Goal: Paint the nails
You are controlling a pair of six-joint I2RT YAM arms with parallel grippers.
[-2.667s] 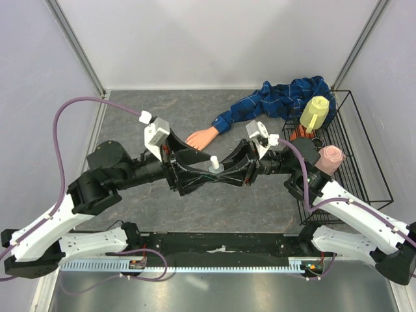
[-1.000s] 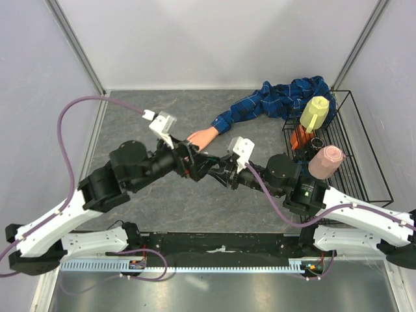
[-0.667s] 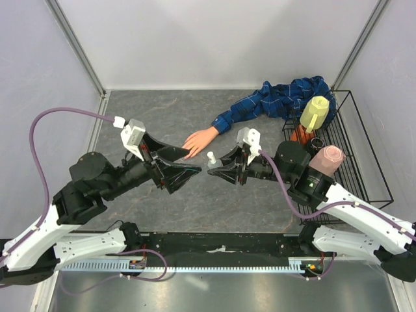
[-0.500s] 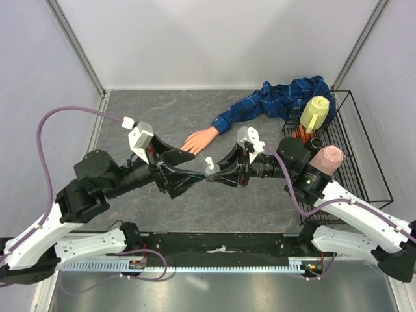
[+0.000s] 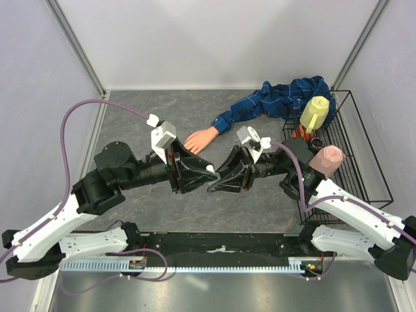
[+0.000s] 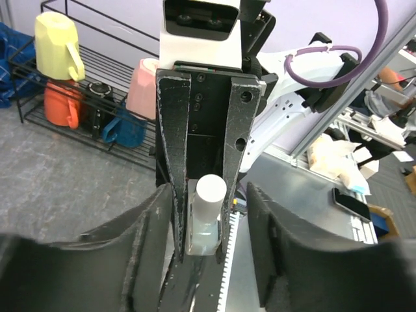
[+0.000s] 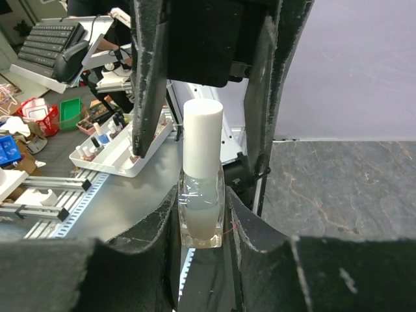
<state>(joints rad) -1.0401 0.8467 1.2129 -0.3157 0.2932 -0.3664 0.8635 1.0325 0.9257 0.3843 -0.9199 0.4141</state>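
Peach hand: the peach skin-toned mannequin hand (image 5: 203,137) lies flat on the grey stone-patterned worktop (image 5: 130,110). It sticks out of a blue plaid shirt sleeve (image 5: 260,104).
Nails: your nails (image 5: 189,141) are at the fingertips that point left. They are too small to tell one from another.
Hand against tools: it lies just beyond both tools on the far side, nearest your left one, and neither touches it.
Right tool (image 7: 203,224): clamped on the small clear glass bottle with a white cylinder cap (image 7: 202,195).
Left tool (image 6: 209,208): jaws parted, with one finger on either side of the cap and a gap showing on each side.
Edges: a black wire rack (image 5: 359,175) holding mugs stands along the right, close to your right arm. Pale walls stand at the left and the back.
Room: you have bare worktop left of the hand, out to the wall.
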